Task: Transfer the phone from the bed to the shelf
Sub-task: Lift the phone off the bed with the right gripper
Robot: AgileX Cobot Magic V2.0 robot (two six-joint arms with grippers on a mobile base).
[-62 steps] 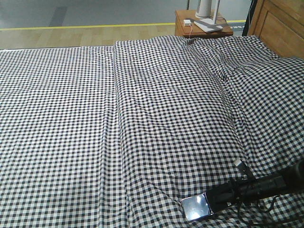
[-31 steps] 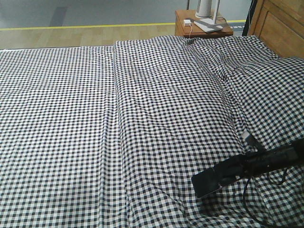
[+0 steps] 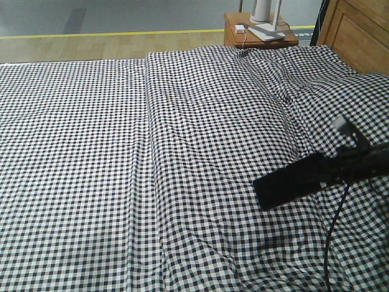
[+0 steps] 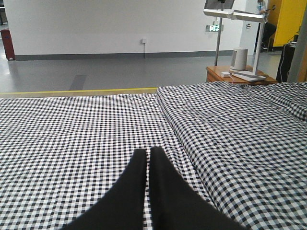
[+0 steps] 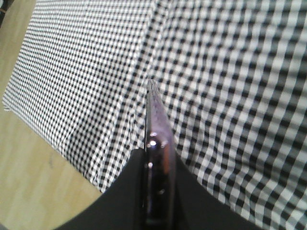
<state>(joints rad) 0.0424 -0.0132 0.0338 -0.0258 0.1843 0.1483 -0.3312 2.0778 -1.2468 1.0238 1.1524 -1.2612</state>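
One phone shows: a slim black slab, plain and dark in the front view. In the right wrist view it is seen edge-on, with a thin glossy rim of faint pinkish tint and small bright glints. It is held in the air above the right part of the bed, clear of the sheet. The right claw is clamped on its near end, one black finger on each face.

There are two claws. The left claw hangs low over the sheet with its fingers pressed together and nothing between them.

The one bed is covered in a black-and-white small-check sheet with long creases, and its pale wooden headboard is at the far right. One brown nightstand stands beyond it.
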